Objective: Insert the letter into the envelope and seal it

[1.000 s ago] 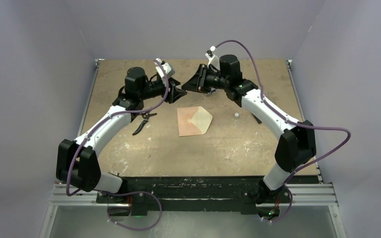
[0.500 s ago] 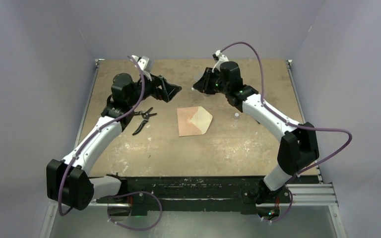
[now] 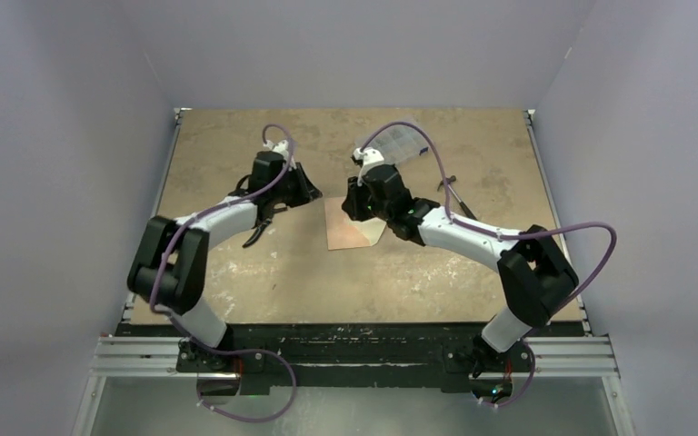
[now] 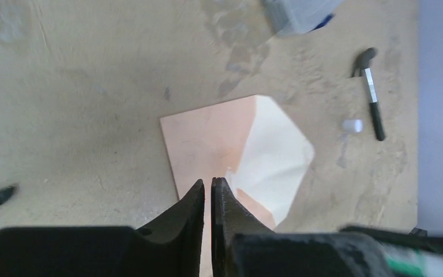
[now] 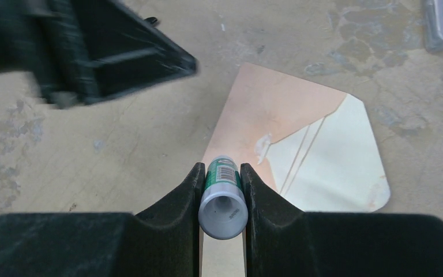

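Observation:
The envelope (image 3: 350, 232) lies flat mid-table with its flap open to the right. Its salmon body (image 4: 207, 133) and cream flap (image 4: 280, 156) show in the left wrist view. In the right wrist view the envelope (image 5: 277, 107) has a white smear at the flap's fold. The letter does not show as a separate sheet. My right gripper (image 5: 222, 167) is shut on a green-and-white glue stick (image 5: 223, 202), pointing at the envelope's near edge. In the top view the right gripper (image 3: 353, 202) is over the envelope's far edge. My left gripper (image 4: 207, 182) is shut and empty just left of the envelope (image 3: 314, 193).
A black-handled hammer (image 4: 372, 95) and a small white cap (image 4: 352, 125) lie right of the envelope. A clear plastic piece (image 3: 400, 145) lies at the back. Black-handled pliers (image 3: 259, 229) lie under the left arm. The left gripper (image 5: 92, 46) shows close by in the right wrist view.
Both arms have swung down and inward from the back of the table toward the envelope. The right gripper now hangs over the envelope's far edge; the left one sits beside it.

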`<state>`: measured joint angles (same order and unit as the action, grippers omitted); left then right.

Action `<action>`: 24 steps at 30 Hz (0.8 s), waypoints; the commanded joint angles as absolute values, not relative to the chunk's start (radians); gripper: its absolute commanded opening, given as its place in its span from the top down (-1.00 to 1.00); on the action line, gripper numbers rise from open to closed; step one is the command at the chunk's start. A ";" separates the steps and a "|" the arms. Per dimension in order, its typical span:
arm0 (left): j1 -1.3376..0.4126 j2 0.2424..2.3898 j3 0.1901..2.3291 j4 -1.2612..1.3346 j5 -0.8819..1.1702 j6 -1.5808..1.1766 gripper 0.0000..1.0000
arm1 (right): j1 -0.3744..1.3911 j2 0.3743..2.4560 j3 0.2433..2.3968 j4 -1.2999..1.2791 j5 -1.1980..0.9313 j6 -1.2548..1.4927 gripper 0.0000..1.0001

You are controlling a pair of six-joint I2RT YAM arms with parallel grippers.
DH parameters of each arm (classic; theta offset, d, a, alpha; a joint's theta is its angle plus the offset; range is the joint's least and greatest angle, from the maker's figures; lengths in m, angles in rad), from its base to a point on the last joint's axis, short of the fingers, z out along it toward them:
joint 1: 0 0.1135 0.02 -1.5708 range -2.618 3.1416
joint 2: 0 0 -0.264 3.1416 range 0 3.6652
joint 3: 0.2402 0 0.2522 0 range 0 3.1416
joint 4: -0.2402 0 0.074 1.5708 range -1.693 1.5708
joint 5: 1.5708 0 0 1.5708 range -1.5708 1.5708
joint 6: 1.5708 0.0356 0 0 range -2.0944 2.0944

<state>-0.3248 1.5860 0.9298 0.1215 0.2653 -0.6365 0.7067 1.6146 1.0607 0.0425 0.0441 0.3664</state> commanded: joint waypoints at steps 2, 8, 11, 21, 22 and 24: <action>-0.362 1.748 0.998 0.151 0.225 -0.768 0.96 | 0.761 1.641 1.081 0.097 0.226 0.333 1.00; -0.382 1.845 1.026 0.180 0.280 -0.759 1.00 | 0.784 1.694 1.074 0.114 0.239 0.333 1.00; -0.387 1.858 1.033 0.166 0.273 -0.744 1.00 | 0.787 1.715 1.065 0.135 0.238 0.336 1.00; -0.387 1.868 1.093 0.145 0.331 -0.733 1.00 | 0.790 1.810 1.098 0.127 0.214 0.336 1.00; -0.388 1.880 1.096 0.158 0.353 -0.739 1.00 | 0.790 1.818 1.104 0.122 0.214 0.337 1.00; -0.388 1.905 1.106 0.164 0.362 -0.743 1.00 | 0.792 1.830 1.105 0.129 0.210 0.336 1.00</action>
